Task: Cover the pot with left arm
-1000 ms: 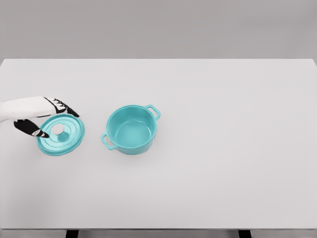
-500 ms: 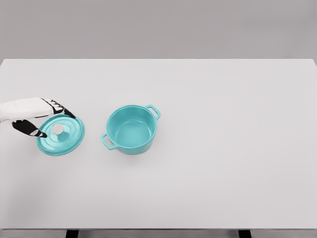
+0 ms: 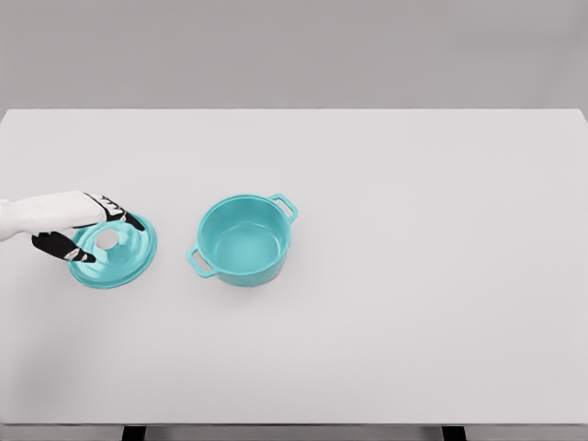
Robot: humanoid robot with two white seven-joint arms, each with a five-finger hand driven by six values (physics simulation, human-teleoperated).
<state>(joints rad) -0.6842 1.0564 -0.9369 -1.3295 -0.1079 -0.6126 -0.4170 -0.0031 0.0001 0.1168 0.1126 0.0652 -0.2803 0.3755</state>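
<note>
Head view, single frame. Nearest edge of white surface (image 3: 367,367) bare along the bottom; two dark leg tops visible just below that edge.

Mid-depth, left: teal lid (image 3: 115,251) lying on the surface, concentric rings on top, pale round knob at centre. Left hand (image 3: 78,231) entering from the left edge on a white forearm, black-and-white fingers (image 3: 62,246) spread open over the lid's left and upper rim. Thumb side low on the near-left edge, other fingers over the far edge close to the knob. Fingers open above the lid, not yet gripping; no contact apparent. Lid appears slightly tilted, far-left side under the hand; not lifted clear of the surface.

Mid-depth, centre-left: teal pot (image 3: 243,241) upright, open, uncovered, interior empty. Two loop handles, one toward near-left, one toward far-right. Standing just right of the lid, with a clear gap between lid rim and near-left handle. Not touched by the hand.

Right half of the surface carrying nothing visible. Right arm not seen anywhere in frame.

Far: back edge of the surface running straight across the upper third, plain grey backdrop above.
</note>
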